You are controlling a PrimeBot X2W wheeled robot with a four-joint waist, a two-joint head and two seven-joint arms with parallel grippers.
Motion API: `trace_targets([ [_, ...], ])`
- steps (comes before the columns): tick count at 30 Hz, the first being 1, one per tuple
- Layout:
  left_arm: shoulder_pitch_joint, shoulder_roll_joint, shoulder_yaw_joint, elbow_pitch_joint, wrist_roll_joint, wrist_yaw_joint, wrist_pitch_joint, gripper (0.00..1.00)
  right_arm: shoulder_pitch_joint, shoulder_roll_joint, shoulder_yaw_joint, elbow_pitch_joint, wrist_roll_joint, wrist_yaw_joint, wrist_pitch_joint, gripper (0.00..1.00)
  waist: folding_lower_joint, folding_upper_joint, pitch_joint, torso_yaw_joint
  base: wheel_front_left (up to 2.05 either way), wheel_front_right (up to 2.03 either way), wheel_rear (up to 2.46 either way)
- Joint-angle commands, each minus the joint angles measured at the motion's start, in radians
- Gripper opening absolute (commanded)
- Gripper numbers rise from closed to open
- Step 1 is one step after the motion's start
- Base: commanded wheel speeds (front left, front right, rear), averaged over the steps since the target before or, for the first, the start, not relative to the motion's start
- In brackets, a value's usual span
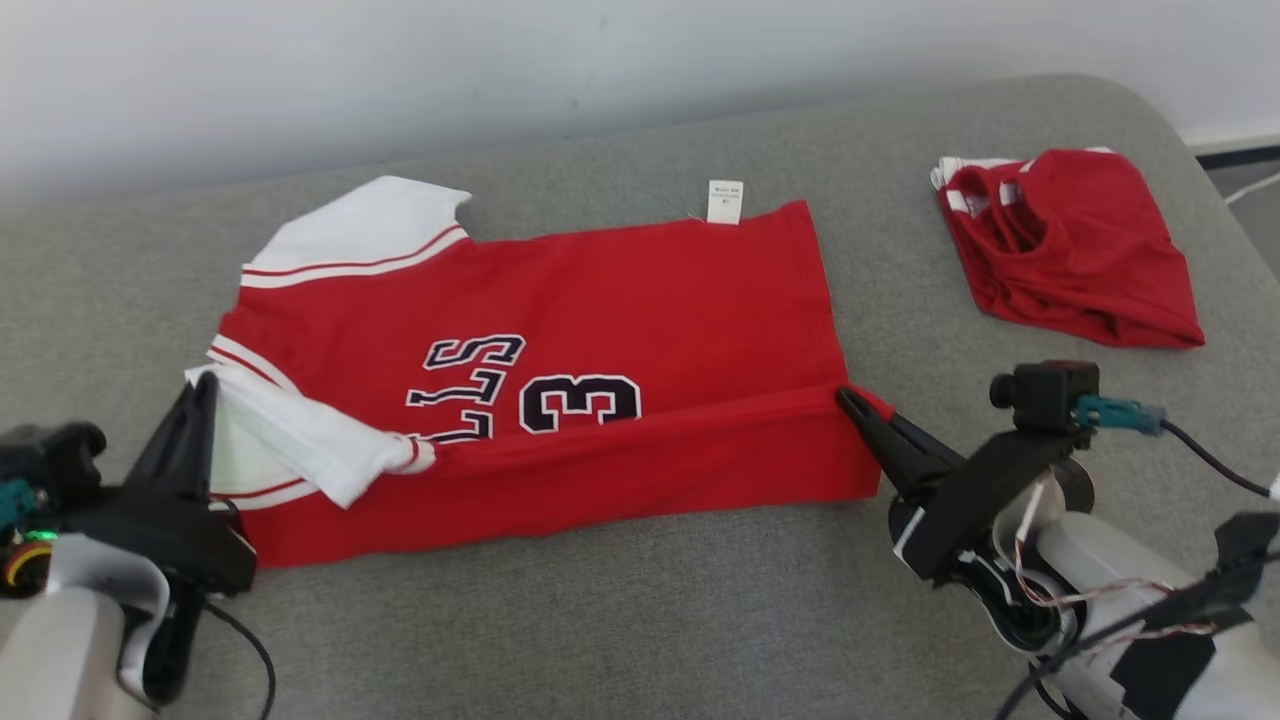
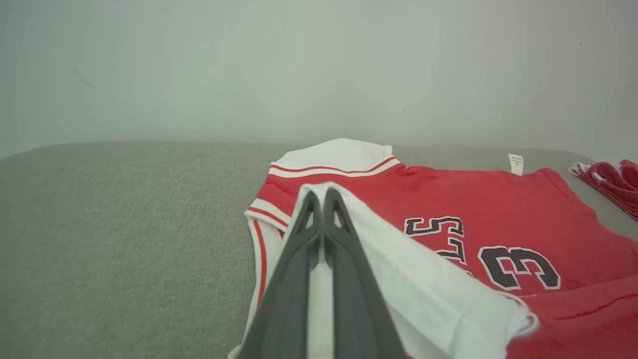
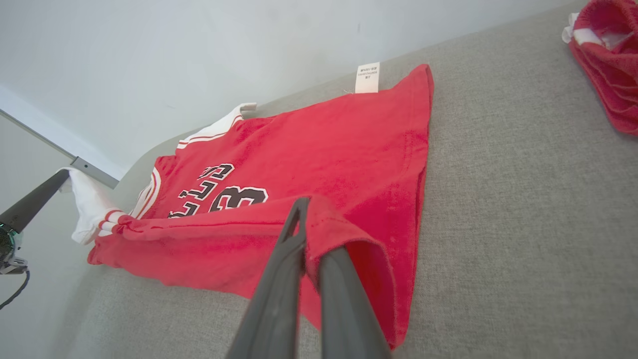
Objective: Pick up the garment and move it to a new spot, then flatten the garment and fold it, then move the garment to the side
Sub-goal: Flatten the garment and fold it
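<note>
The garment [image 1: 620, 300] is a red jersey with white sleeves and a dark "3", lying mostly flat on the grey padded surface [image 1: 700, 620]. Its near edge is lifted and turned over toward the middle. My left gripper [image 1: 205, 385] is shut on the white sleeve at the jersey's left end, and the left wrist view has that cloth draped around the closed fingertips [image 2: 321, 197]. My right gripper [image 1: 850, 398] is shut on the red hem corner at the right end, where the right wrist view has the fabric [image 3: 324, 149] pinched between the fingers [image 3: 304, 204].
A second red and white garment [image 1: 1070, 250] lies bunched at the back right of the surface, apart from the jersey. A pale wall runs along the far edge. The surface's rounded corner and some floor [image 1: 1250, 190] are at the far right.
</note>
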Motion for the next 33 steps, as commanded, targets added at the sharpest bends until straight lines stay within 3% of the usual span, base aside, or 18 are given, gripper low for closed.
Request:
trace_targets([
  [1,-0.05,0.016,-0.005,0.06,0.014,-0.008,0.008,0.0,-0.04,0.02,0.018,0.031,0.019,0.0,0.001,0.0,-0.0001,-0.0001,0.04,-0.032,0.0,0.0,0.0],
  [9,-0.178,0.017,-0.041,0.248,0.036,-0.033,-0.013,0.0,-0.142,0.077,0.103,0.141,0.047,0.0,-0.012,0.0,-0.0001,-0.0001,0.069,-0.052,0.0,0.0,0.0],
  [10,-0.186,0.016,-0.045,0.266,0.037,-0.036,-0.02,0.0,-0.149,0.08,0.115,0.151,0.047,0.0,-0.015,0.11,-0.0001,-0.0001,0.068,-0.052,0.0,0.0,0.0],
  [11,-0.193,0.014,-0.049,0.282,0.041,-0.039,-0.026,0.09,-0.155,0.082,0.125,0.161,0.045,0.0,-0.024,0.63,-0.0001,-0.0001,0.066,-0.051,0.0,0.0,0.0],
  [12,-0.2,0.014,-0.051,0.297,0.046,-0.038,-0.039,0.5,-0.157,0.084,0.133,0.169,0.052,0.0,-0.03,1.0,-0.0001,-0.0001,0.064,-0.05,0.0,0.0,0.0],
  [13,-0.207,0.013,-0.056,0.325,0.054,-0.034,-0.064,1.0,-0.164,0.076,0.153,0.186,0.051,0.0,-0.04,1.0,-0.0001,-0.0001,0.055,-0.046,0.0,0.0,0.0],
  [23,-0.156,0.006,-0.05,0.382,0.035,-0.041,-0.157,1.0,-0.126,0.0,0.203,0.199,0.049,0.0,-0.112,1.0,-0.0001,-0.0001,-0.005,-0.019,0.0,0.0,0.0],
  [33,-0.031,-0.003,-0.034,0.306,0.009,-0.016,-0.17,1.0,-0.042,-0.008,0.098,0.195,-0.045,0.0,-0.152,1.0,-0.0001,-0.0001,-0.021,0.007,0.0,0.0,0.0],
])
